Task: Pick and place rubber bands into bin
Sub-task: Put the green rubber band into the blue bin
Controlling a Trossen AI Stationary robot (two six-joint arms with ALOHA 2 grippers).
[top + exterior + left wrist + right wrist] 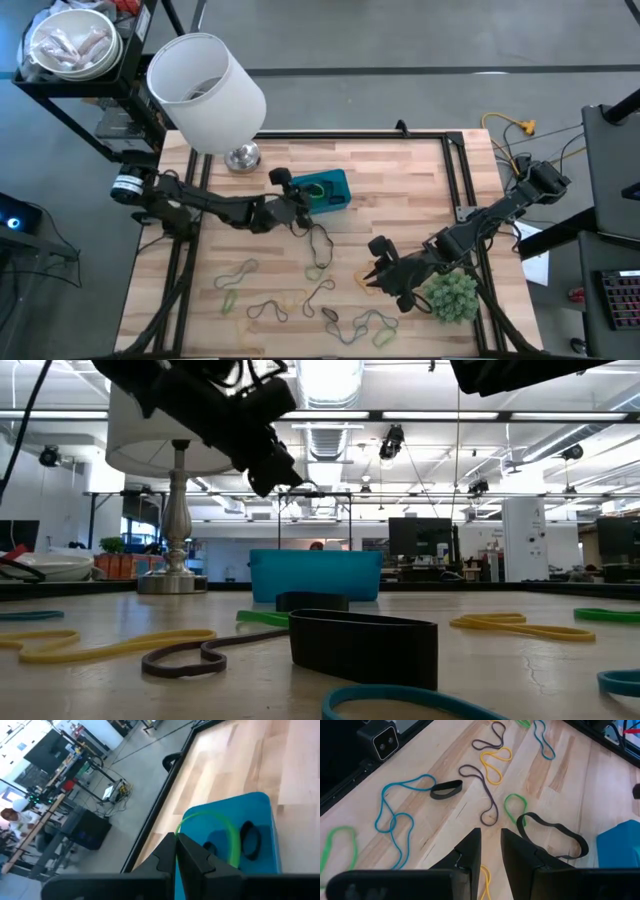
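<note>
The blue bin (335, 188) sits on the wooden table right of the lamp, with dark bands (250, 840) lying inside it. My left gripper (176, 842) hovers at the bin's left wall (305, 200), shut on a green rubber band (231, 835) that arcs over the bin. Several more rubber bands lie flat on the near half of the table: green (235, 275), dark (318, 240), blue (395, 815), yellow (495, 760). My right gripper (490, 842) stands open above them, near the plant ball, with nothing between its fingers. My left gripper pinches the green rubber band at one end of its loop (180, 827) between the tips of its two shut fingers. The fingers come nearly level from the table's left side. The rest of the loop curves out past the fingertips, clear of the table, above the bin's inside.
A big white lampshade (205, 85) on a silver lamp base (242, 157) stands just left of the bin. A bushy green plant ball (450, 295) sits at the near right. Black frame rails (462, 170) run along the table's edges. A small camera block (385, 740) stands at the near edge.
</note>
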